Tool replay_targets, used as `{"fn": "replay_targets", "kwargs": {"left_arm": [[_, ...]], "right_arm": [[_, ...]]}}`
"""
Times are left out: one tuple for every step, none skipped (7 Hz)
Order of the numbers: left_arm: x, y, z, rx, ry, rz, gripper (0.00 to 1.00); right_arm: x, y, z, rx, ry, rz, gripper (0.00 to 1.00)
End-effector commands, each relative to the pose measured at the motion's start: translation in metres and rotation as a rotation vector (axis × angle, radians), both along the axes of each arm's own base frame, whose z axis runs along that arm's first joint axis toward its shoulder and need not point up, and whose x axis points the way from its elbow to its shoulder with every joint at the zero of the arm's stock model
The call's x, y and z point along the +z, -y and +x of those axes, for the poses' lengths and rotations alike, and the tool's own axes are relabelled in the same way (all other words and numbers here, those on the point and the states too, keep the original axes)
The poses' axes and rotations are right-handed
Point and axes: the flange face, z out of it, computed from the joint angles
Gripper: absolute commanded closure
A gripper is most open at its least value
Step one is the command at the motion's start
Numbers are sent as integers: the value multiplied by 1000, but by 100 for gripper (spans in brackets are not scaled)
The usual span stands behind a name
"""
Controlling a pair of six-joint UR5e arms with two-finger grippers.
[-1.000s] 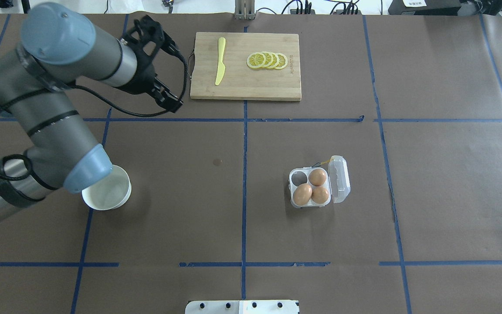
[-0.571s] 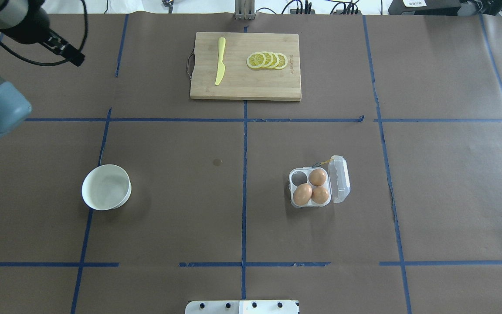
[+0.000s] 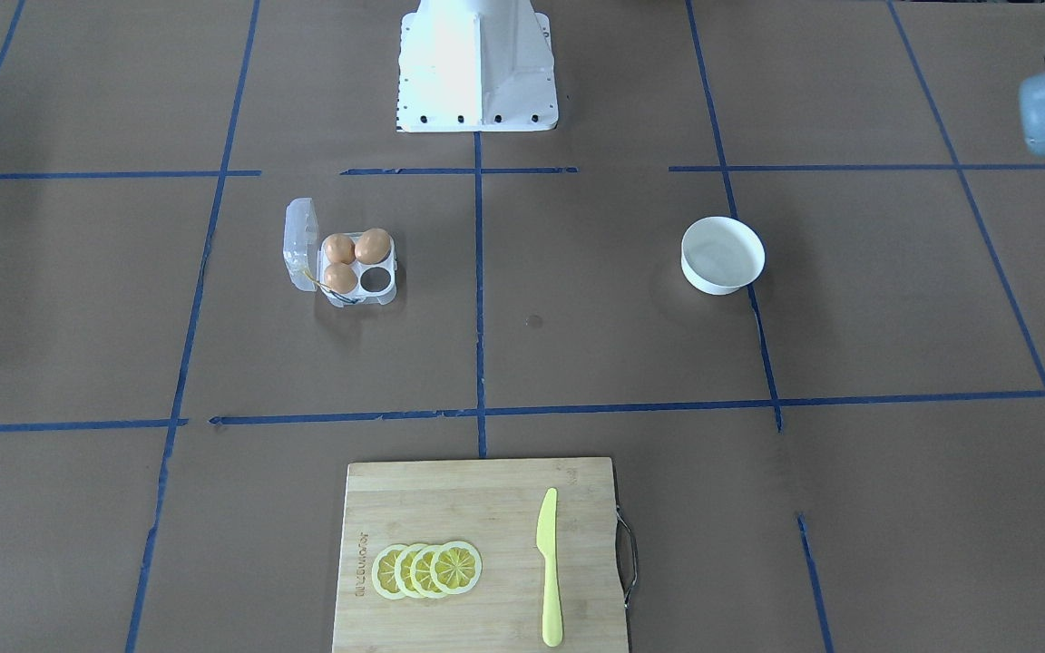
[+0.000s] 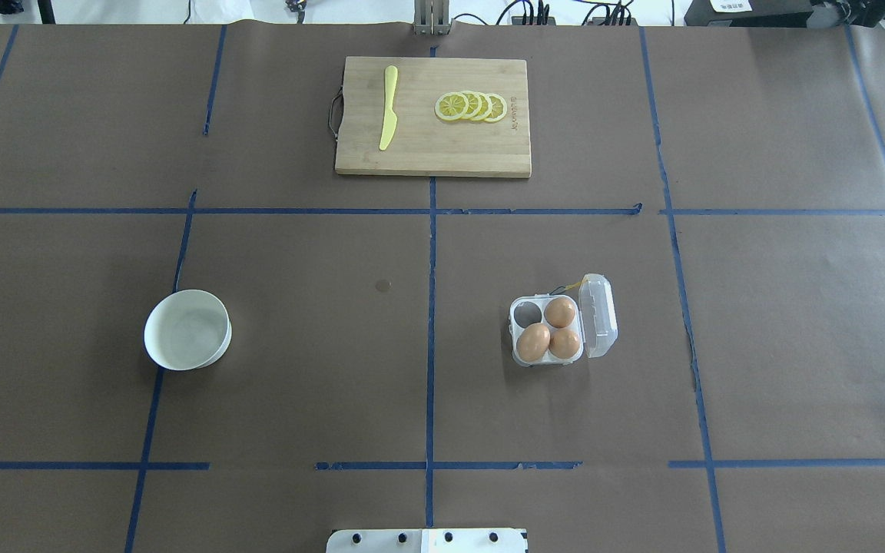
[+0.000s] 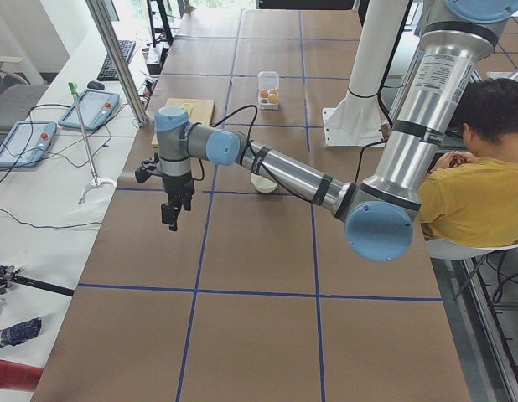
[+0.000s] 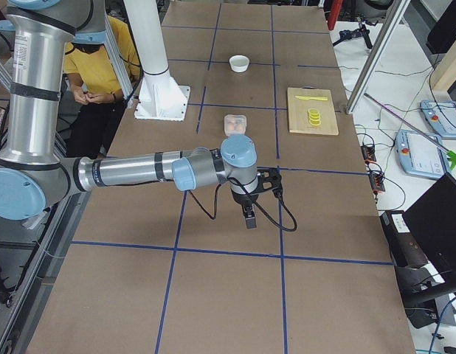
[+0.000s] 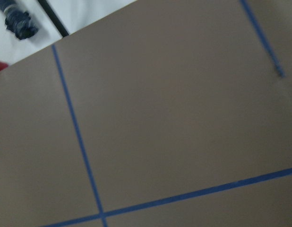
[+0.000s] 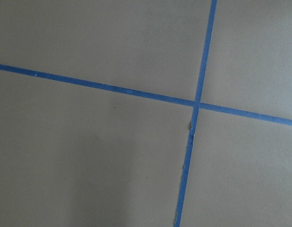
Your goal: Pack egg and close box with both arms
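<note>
**Left arm swings away**

Since a second ago, the left arm has gone from the overhead view. Three eggs (image 4: 534,342) sit in the box (image 4: 525,312), with its lid up. Push that lid alone and the light box may slide, or an egg may crack. The left gripper (image 5: 173,209) and right gripper (image 6: 249,215) hang well away. The left one is open, though I cannot tell how far; I cannot tell how open the right one is, and I see nothing held.

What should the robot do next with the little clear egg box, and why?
Probably swing the right arm's black gripper toward the clear plastic egg carton: its hinged clear lid stands open, three brown eggs sit inside, and that gripper hangs far away.
</note>
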Motion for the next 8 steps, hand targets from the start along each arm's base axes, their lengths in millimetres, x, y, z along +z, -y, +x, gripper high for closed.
{"fn": "replay_targets", "kwargs": {"left_arm": [[72,-46,-70,-67,-116,-113,0],[100,-72,-98,-30,-138,-97,0],[111,-89,-122,-24,-166,-78,0],[117,-100,-127,-38,-207,-86,0],[115,-99,-126,-37,-208,-84,0],[113,-98,-125,-35,-207,-78,0],[113,-97,-125,-34,-206,-63,0],[112,-96,-125,-34,-206,-56,0]], "right_arm": [[-2,0,0,-1,3,3,0],[-4,0,-1,-1,10,4,0],[-5,0,-1,8,12,-2,0],[-13,2,-3,33,25,-14,0],[-31,4,-26,55,92,-37,1],[-53,4,-66,102,156,-87,23],[-70,0,-120,128,216,-156,57],[-95,5,-159,138,267,-195,74]]}}
